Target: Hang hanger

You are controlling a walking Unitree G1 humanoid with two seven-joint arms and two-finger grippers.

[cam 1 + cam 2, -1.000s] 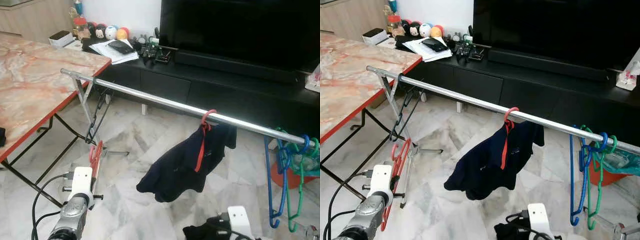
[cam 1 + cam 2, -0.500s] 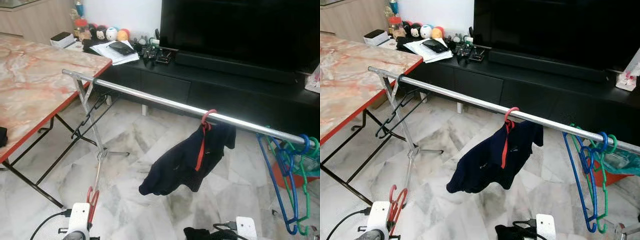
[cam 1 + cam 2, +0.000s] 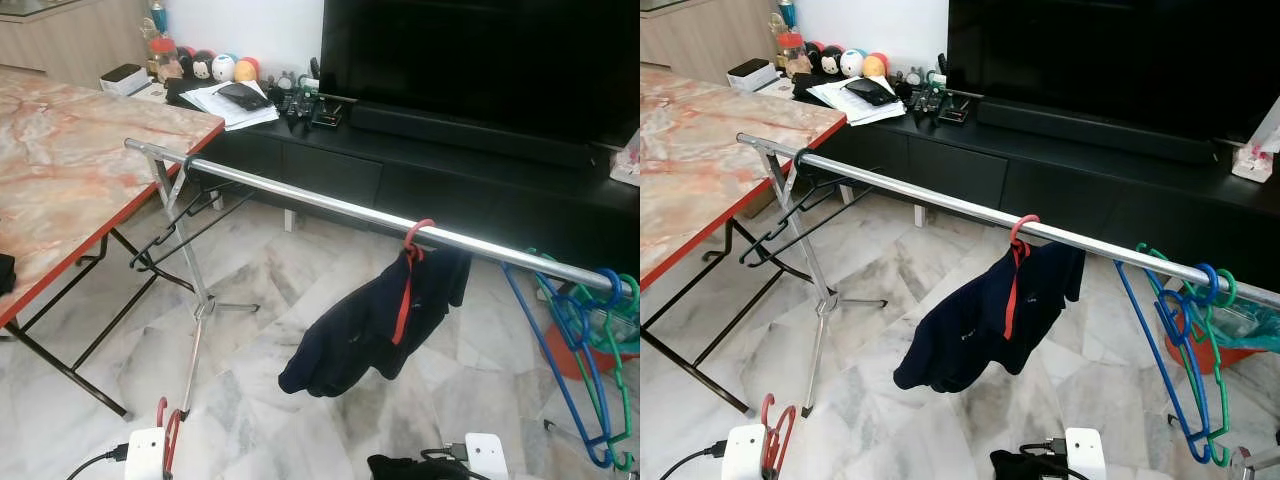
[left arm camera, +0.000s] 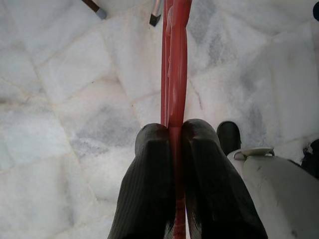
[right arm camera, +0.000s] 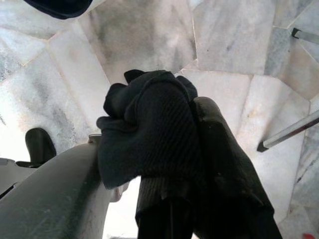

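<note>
My left claw (image 4: 172, 137) is clamped on a thin red plastic hanger (image 4: 174, 59), held low at my near left above the marble floor, its hook upward. Far ahead runs the silver rail (image 3: 330, 205), slanting from far left toward the right.

Glossy red plastic hanger (image 4: 175, 74) between matt, ribbed black jaws; soft dark cloth (image 5: 144, 124) in the other jaws; polished marble floor (image 3: 290, 300); shiny metal rail (image 3: 330, 207).
</note>
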